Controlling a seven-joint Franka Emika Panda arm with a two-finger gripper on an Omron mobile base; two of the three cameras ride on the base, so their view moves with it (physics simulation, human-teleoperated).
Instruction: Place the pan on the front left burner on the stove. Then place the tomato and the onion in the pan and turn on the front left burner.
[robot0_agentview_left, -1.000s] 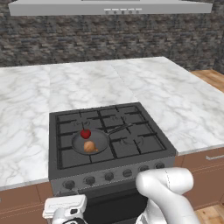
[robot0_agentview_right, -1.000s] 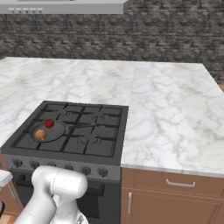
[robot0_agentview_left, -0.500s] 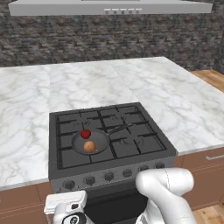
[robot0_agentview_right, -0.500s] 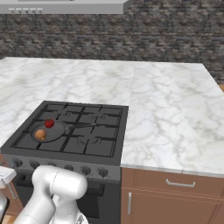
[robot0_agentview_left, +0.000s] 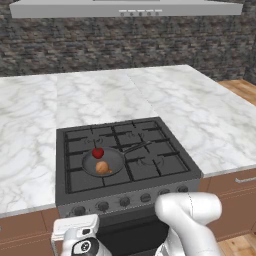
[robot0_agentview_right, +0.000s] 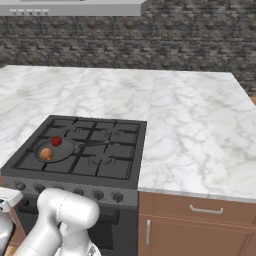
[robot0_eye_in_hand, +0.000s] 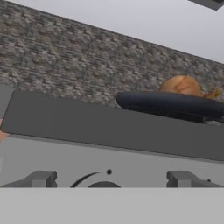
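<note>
Pan (robot0_agentview_left: 104, 163) sat on the front left burner (robot0_agentview_left: 95, 170) of the stove (robot0_agentview_left: 125, 165) in the left base view, its thin handle running toward 2 o'clock over the neighbouring grate. Inside it the tomato (robot0_agentview_left: 98, 152) lay at 12 o'clock and the onion (robot0_agentview_left: 102, 168) at 6 o'clock, close together. A row of round knobs (robot0_agentview_left: 125, 201) lined the stove's front. Marble counter (robot0_agentview_left: 190, 110) spread on both sides and behind. The arm's white elbow filled the lower right, and the hand hung low at 7 o'clock, before the stove's front; its fingers were hidden, so I could not tell whether they were parted or closed.

From the right base view, the pan (robot0_agentview_right: 55, 149) rested on the same burner (robot0_agentview_right: 47, 157) at the stove's (robot0_agentview_right: 85, 150) near left corner, the tomato (robot0_agentview_right: 56, 141) toward 1 o'clock of the onion (robot0_agentview_right: 46, 154), handle pointing to 3 o'clock. Brown cabinets (robot0_agentview_right: 200, 225) stood beneath the counter (robot0_agentview_right: 200, 130).

Seen from the hand, the camera looked up from low in front of the stove (robot0_eye_in_hand: 109, 127). The pan's (robot0_eye_in_hand: 170, 105) dark rim showed above the stove's edge at 2 o'clock, with the onion (robot0_eye_in_hand: 181, 85) rising over it. Two grey finger tips (robot0_eye_in_hand: 41, 178) rose at the bottom, well apart, nothing between them, and a dark knob (robot0_eye_in_hand: 103, 183) lay between them at 6 o'clock.
</note>
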